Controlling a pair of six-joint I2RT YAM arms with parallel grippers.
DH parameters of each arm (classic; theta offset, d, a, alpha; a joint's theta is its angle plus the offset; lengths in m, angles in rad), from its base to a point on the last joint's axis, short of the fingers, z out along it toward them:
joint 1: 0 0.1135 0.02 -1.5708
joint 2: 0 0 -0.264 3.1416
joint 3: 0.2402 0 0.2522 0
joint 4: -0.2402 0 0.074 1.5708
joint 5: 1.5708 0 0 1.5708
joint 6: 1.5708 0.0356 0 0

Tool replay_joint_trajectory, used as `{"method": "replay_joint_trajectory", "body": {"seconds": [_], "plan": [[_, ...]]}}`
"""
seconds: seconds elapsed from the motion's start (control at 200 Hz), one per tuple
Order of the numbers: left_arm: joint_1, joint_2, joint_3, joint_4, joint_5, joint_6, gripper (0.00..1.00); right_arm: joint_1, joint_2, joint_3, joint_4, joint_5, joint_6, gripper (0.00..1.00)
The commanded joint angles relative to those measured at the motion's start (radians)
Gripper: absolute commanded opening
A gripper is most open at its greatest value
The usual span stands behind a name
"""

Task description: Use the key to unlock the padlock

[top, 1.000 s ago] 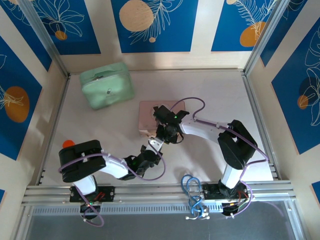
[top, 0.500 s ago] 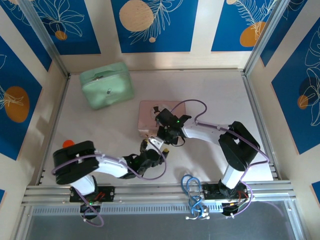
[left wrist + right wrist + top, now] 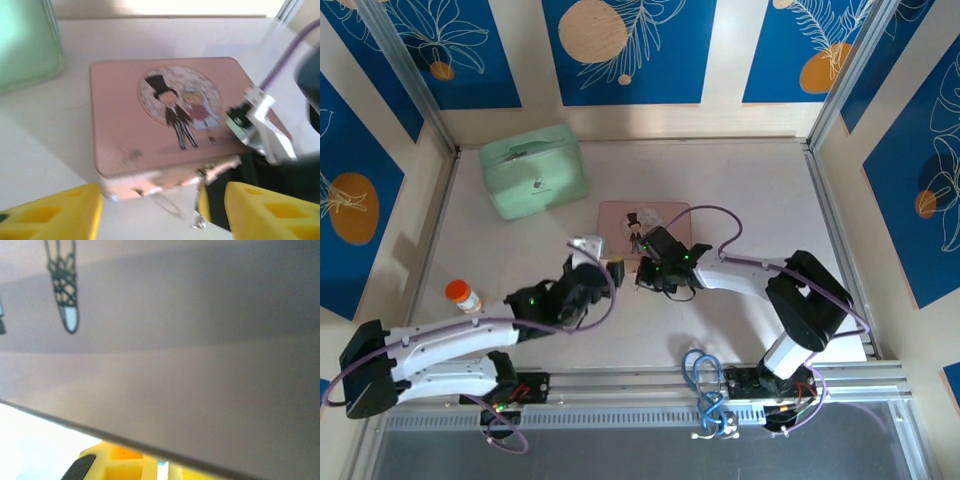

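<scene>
The left arm reaches long and high from its base, its forearm nearly flat over the table (image 3: 750, 200). The left gripper (image 3: 615, 270) sits just off the near left corner of the pink tin (image 3: 645, 222), aimed at the tin's near edge. Its yellow fingers (image 3: 55, 212) stand wide apart with nothing between them. In the left wrist view they frame that near edge from either side.

The right arm folds back from an elbow on the tin's right side and lays its wrist along the tin's near side. The right gripper (image 3: 644, 277) rests against the middle of that edge with its jaws closed. Whether anything is pinched in them cannot be told.

The tin's lid bears a round picture of a groom in a top hat beside a bride. A faint scrawl toward the lid's near left corner is too blurred to read.

The padlock (image 3: 197, 222) shows as thin silvery metal hanging at the clasp in the middle of the tin's near edge. Its body is lost in blur. It lies ahead of the left fingers and apart from them, nearer the right-hand one. It is just beside the right gripper's yellow fingertip (image 3: 203, 207).

A mint-green case (image 3: 535, 170) stands just off the tin's far left corner. An orange-capped bottle (image 3: 463, 295) stands well off the tin's near left.
</scene>
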Motion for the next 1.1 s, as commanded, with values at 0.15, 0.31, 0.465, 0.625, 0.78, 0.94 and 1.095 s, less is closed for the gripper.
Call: {"method": "replay_joint_trajectory", "body": {"seconds": [0.15, 0.31, 0.465, 0.625, 0.78, 0.94, 1.095], "plan": [[0.192, 0.162, 0.191, -0.222, 0.244, -0.032, 0.45, -0.011, 0.022, -0.048, 0.009, 0.03, 0.068, 0.0], [0.252, 0.293, 0.269, -0.22, 0.351, -0.008, 0.34, -0.005, 0.015, -0.015, -0.052, 0.041, 0.031, 0.0], [0.29, 0.38, 0.311, -0.179, 0.423, 0.01, 0.27, 0.004, 0.006, 0.025, -0.126, -0.008, -0.054, 0.0], [0.315, 0.491, 0.38, -0.187, 0.497, 0.058, 0.13, 0.004, -0.01, 0.0, -0.12, -0.043, -0.086, 0.0], [0.333, 0.551, 0.419, -0.204, 0.514, 0.074, 0.12, 0.0, -0.042, -0.083, 0.002, -0.051, -0.033, 0.0], [0.34, 0.593, 0.433, -0.199, 0.555, 0.072, 0.1, -0.008, -0.08, -0.156, 0.113, -0.065, -0.002, 0.0], [0.34, 0.632, 0.419, -0.17, 0.575, 0.051, 0.07, -0.037, -0.112, -0.218, 0.184, -0.103, 0.016, 0.0]]}}
